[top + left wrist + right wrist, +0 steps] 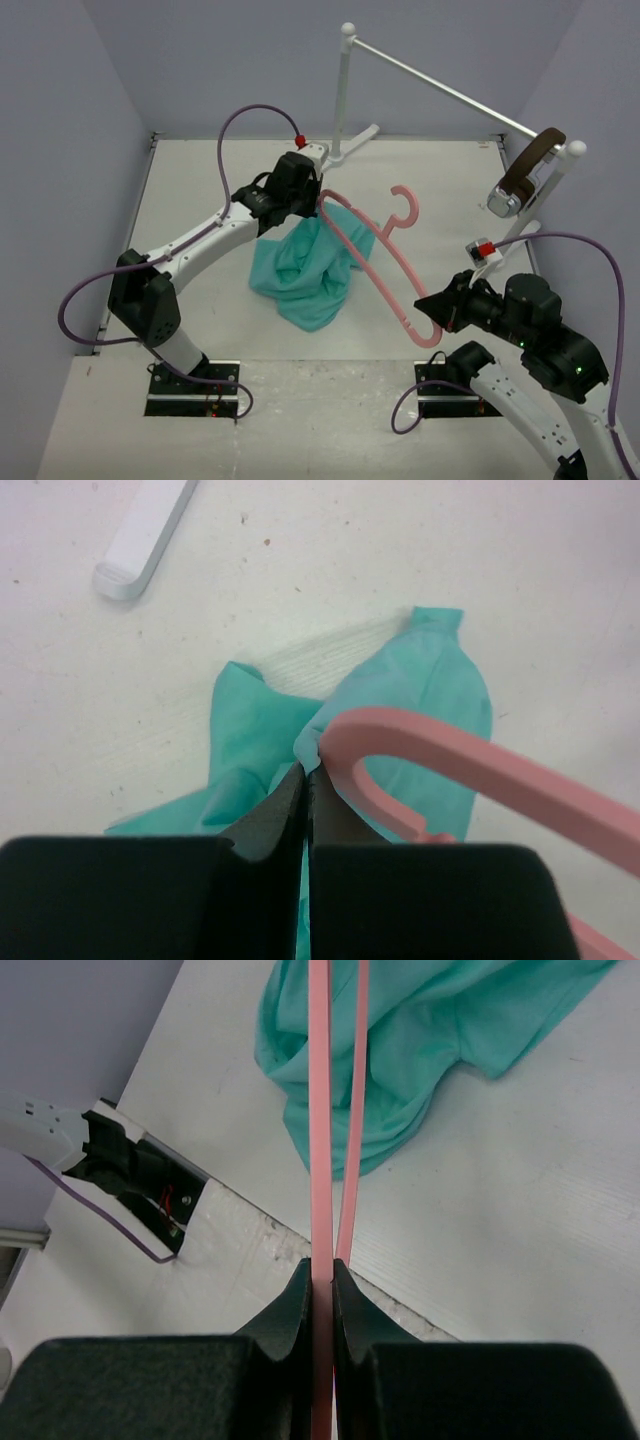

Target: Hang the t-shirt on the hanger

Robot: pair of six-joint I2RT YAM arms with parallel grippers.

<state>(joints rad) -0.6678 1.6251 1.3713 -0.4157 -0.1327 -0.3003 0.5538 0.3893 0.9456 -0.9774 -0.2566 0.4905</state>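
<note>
The teal-green t-shirt (305, 270) hangs bunched from my left gripper (312, 205), its lower part resting on the table. The left jaws are shut on a fold of the t-shirt (260, 750) at its top edge. The pink hanger (375, 262) runs slantwise from the left gripper to my right gripper (432, 305), hook pointing to the back. One curved end of the hanger (420, 745) lies right against the left fingertips and the pinched cloth. The right gripper (321, 1265) is shut on the hanger's bar (320, 1110), which points toward the t-shirt (430, 1030).
A white rail stand (345, 90) rises at the back, its rail running to the right, where brown-banded headphones (525, 175) hang. A foot of the stand (140, 540) lies on the table near the t-shirt. The left arm's base (130, 1165) is at the near edge.
</note>
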